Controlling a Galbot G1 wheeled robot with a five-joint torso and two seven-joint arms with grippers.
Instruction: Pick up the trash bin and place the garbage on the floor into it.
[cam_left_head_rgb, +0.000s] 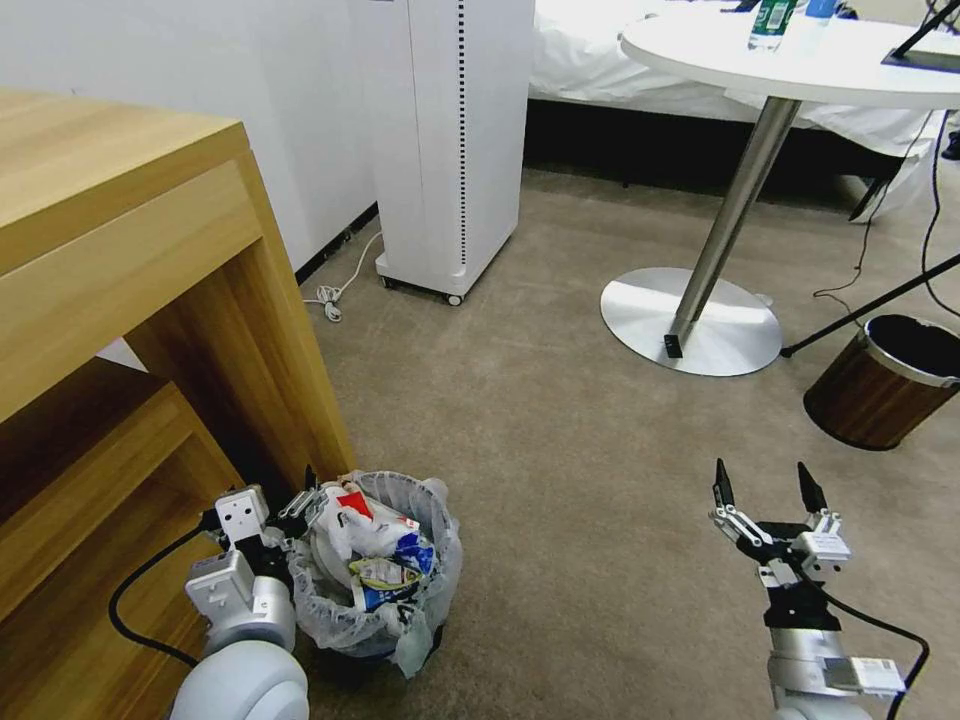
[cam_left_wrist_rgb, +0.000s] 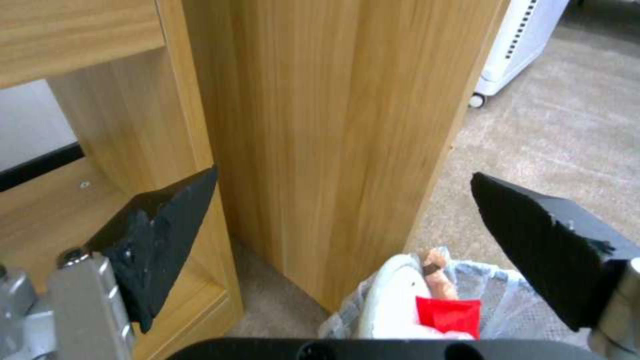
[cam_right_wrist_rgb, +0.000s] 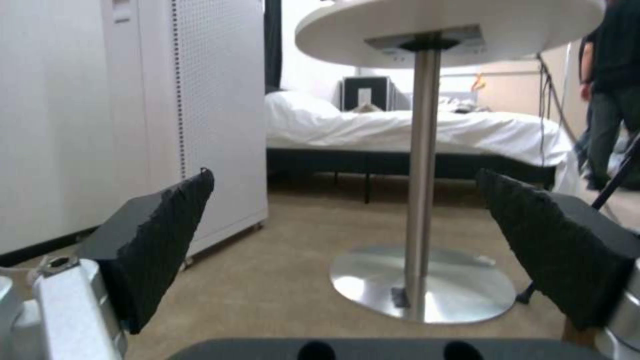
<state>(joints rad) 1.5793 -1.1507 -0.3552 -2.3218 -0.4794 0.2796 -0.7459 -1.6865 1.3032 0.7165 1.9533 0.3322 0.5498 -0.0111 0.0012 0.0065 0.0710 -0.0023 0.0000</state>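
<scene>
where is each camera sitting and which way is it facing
Head view: on the robot's head, looking forward and down at the floor; left claw by the trash bin, right claw open over carpet.
Left wrist view: on the left wrist, facing the wooden desk; its claw is open above the bin.
Right wrist view: on the right wrist, low, facing the round table and bed.
Shared: head and right wrist views both show the table and the white unit.

Right hand (cam_right_wrist_rgb: 343, 215) spread, facing table pedestal (cam_right_wrist_rgb: 422, 200).
</scene>
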